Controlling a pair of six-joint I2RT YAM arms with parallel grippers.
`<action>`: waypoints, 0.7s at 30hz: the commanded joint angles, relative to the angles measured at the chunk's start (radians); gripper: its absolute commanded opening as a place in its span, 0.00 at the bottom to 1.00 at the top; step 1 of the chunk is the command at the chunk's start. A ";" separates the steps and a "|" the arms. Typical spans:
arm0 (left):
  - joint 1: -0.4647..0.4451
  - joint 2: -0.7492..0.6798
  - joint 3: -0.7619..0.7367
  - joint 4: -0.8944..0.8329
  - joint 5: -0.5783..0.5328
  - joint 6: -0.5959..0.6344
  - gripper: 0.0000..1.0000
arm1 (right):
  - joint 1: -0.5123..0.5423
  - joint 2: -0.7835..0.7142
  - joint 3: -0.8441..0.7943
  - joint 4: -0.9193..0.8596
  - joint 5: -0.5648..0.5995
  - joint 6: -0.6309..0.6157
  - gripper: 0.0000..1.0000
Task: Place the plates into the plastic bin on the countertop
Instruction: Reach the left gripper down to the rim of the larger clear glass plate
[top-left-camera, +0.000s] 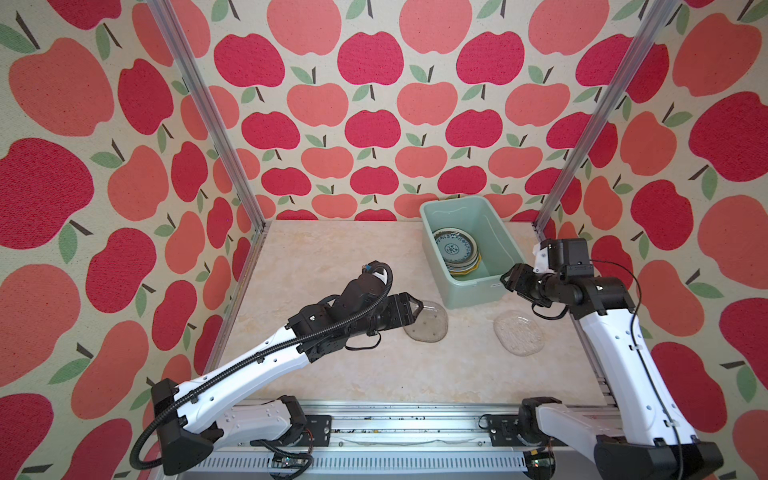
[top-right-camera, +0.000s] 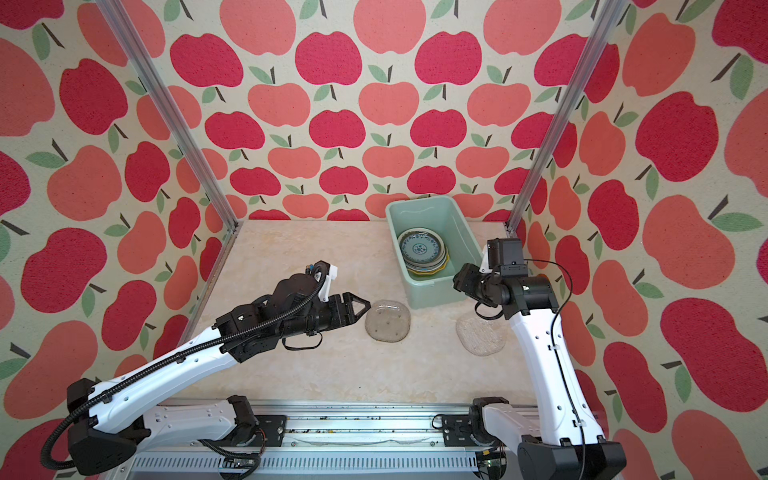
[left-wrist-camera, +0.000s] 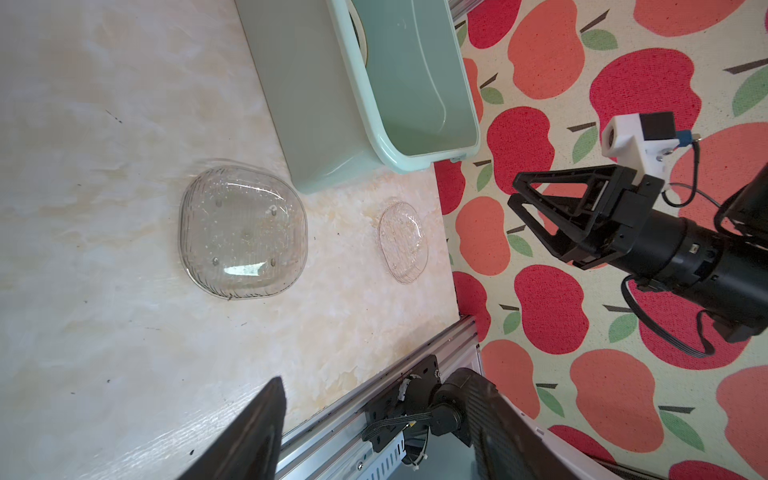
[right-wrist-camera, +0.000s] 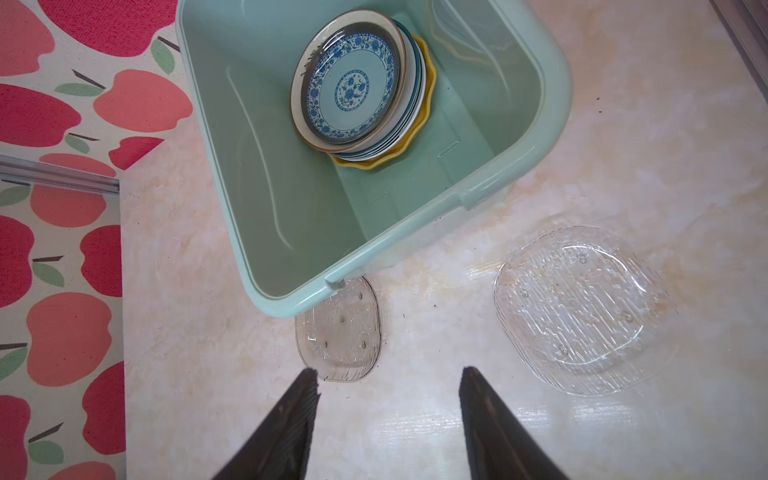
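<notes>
In both top views the plastic bin (top-left-camera: 473, 295) stands far right on the worktop (top-left-camera: 332, 257), whose left half lies open. The left hand (top-left-camera: 417, 309), spread and holding nothing, sits at the left edge of a clear plate (top-left-camera: 430, 328). The right hand (top-left-camera: 508, 279), also spread, hovers by the bin's near right corner. A second clear plate (top-left-camera: 519, 334) lies near the worktop's right edge. The bin's label (top-left-camera: 496, 286) is unreadable.

Left wrist view: the first plate lies just beside the bin's near left corner.

Right wrist view: stacked plates (right-wrist-camera: 361, 95), blue-patterned on top, sit back from the bin's near end.
</notes>
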 joint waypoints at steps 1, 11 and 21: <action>-0.088 0.093 0.020 0.070 -0.132 -0.205 0.71 | -0.007 -0.030 0.026 -0.029 0.022 0.000 0.58; -0.200 0.416 0.182 0.209 -0.181 -0.432 0.72 | -0.007 -0.046 0.160 -0.010 0.014 0.022 0.60; -0.212 0.795 0.359 0.376 -0.008 -0.580 0.70 | -0.014 -0.102 0.140 0.024 0.042 -0.017 0.69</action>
